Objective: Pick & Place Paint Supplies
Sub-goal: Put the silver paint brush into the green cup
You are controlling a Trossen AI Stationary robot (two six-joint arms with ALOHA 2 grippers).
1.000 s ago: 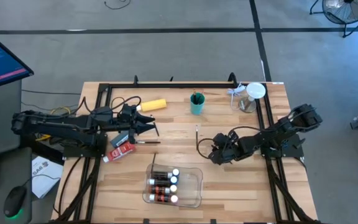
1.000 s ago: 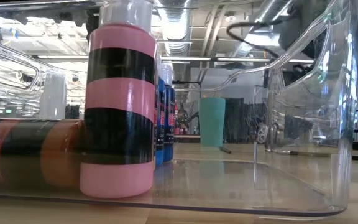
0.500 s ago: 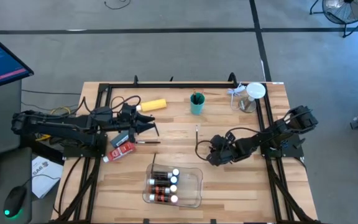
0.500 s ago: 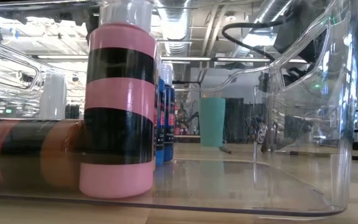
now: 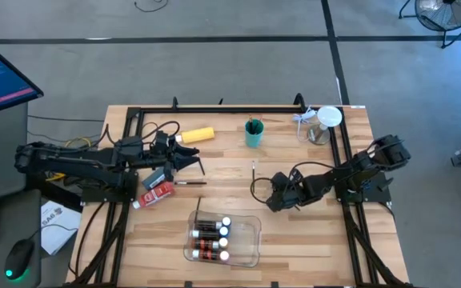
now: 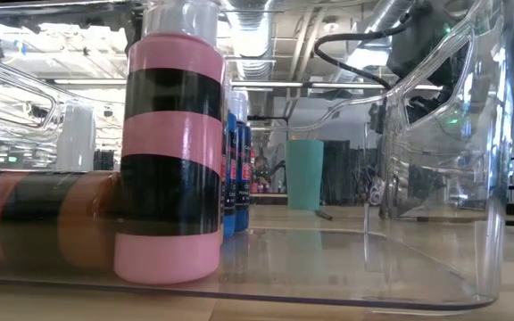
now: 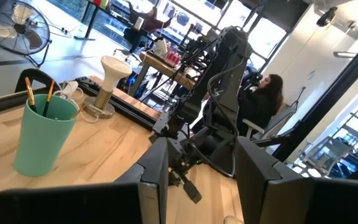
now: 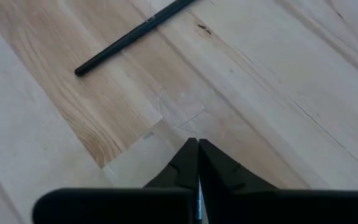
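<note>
My right gripper (image 8: 197,148) is shut with nothing between its fingers. It slants down over bare wood near the table's middle (image 5: 269,202). A thin black paint brush (image 8: 132,36) lies flat on the wood just beyond it (image 5: 253,170). My left gripper (image 7: 201,180) stands open and level at the table's left (image 5: 192,160), holding nothing. Below it lie a dark tube (image 5: 157,178) and a red tube (image 5: 157,194). A yellow bottle (image 5: 197,134) lies on its side at the far left. Several white-capped bottles (image 5: 210,236) lie in the clear tray (image 5: 250,240).
A teal cup (image 5: 253,134) with brushes in it (image 7: 39,99) stands at the far middle. A white-topped stand (image 5: 326,124) is at the far right corner. Two more brushes lie on the wood (image 5: 189,182), (image 5: 199,205). A black rail frame (image 5: 214,110) borders the table.
My right gripper has shifted slightly toward the table's left edge, staying low over the wood.
</note>
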